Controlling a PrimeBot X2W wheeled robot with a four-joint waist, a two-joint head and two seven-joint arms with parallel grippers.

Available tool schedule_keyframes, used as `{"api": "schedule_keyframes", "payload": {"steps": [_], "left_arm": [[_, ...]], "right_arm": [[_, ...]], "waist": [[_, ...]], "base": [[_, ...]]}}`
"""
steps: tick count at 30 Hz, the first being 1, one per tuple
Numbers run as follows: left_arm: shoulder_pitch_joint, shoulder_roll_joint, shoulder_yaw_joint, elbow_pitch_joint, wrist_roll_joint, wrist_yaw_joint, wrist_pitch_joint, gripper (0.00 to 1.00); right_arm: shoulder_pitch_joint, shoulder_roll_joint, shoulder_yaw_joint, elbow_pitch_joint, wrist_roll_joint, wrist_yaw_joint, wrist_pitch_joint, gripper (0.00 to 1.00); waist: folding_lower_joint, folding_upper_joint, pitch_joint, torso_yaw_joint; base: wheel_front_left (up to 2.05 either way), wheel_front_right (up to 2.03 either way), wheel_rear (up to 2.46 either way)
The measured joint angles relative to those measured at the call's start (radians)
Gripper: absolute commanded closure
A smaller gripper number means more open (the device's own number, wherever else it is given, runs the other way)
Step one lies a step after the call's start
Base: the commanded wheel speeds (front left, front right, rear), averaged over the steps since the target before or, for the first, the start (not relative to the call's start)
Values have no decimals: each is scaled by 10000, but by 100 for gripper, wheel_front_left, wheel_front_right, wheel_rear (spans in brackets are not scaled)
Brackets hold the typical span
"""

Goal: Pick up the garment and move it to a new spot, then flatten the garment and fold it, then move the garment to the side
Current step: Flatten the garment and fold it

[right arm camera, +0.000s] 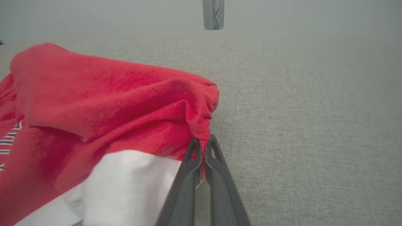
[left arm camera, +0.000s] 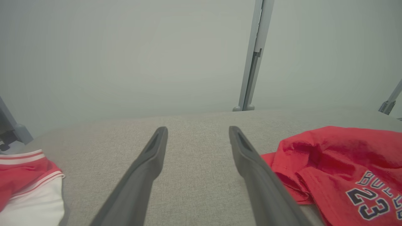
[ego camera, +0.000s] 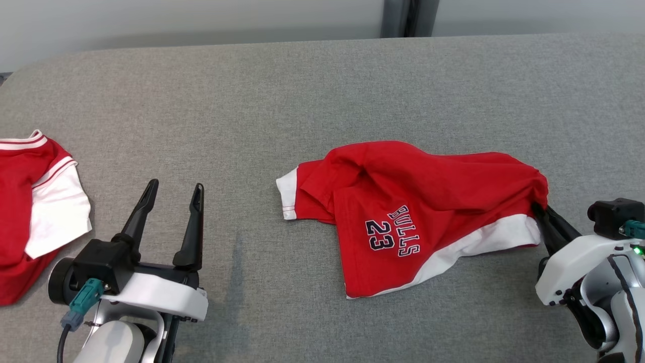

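The garment (ego camera: pixel 413 201) is a crumpled red piece with white trim and "BULLS 23" lettering, lying on the grey table right of centre. My right gripper (ego camera: pixel 540 209) is shut on its right edge; in the right wrist view the fingertips (right arm camera: pixel 203 142) pinch a gathered fold of red cloth of the garment (right arm camera: pixel 103 106). My left gripper (ego camera: pixel 174 189) stands open over bare table at the lower left, well left of the garment and holding nothing. In the left wrist view the left gripper (left arm camera: pixel 198 133) has its fingers spread wide, with the garment (left arm camera: pixel 342 160) off to the right.
A second red and white garment (ego camera: pixel 30 201) lies at the table's left edge, also visible as the second garment (left arm camera: pixel 25 185) in the left wrist view. Grey padded table (ego camera: pixel 322 91) stretches back to a pale wall with a metal post (left arm camera: pixel 252 56).
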State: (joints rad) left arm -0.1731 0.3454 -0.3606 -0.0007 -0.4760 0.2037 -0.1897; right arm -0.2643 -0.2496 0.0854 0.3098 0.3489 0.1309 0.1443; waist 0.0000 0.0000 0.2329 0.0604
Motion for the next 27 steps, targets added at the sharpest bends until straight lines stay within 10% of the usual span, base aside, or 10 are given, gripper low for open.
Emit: {"api": "schedule_keyframes", "payload": {"steps": [1, 2, 3, 13, 27], "left_arm": [[-1, 4, -6, 17, 0, -2, -13, 0], [-1, 13, 0, 36, 0, -2, -15, 0], [-3, 17, -8, 50, 0, -2, -33, 0], [54, 21, -8, 113, -75, 88, -58, 0], [999, 102, 84, 2, -192, 531, -67, 0]], "right_arm": [[-124, -4, 98, 274, -130, 4, -163, 100], [-241, 52, 104, 499, -63, 2, -347, 78], [-324, 92, 134, 679, -17, 2, -533, 0], [-11, 107, -546, 842, -612, 2, -2178, 0], [1348, 1308, -1329, -2635, -2391, 2, -2266, 0]], "waist": [[0, 0, 20, -5], [1, 0, 32, -19], [0, 0, 36, -35], [0, 0, -265, -277], [0, 0, -1291, -541]], "base": [[0, 0, 0], [0, 0, 0], [0, 0, 0], [0, 0, 0], [0, 0, 0]]}}
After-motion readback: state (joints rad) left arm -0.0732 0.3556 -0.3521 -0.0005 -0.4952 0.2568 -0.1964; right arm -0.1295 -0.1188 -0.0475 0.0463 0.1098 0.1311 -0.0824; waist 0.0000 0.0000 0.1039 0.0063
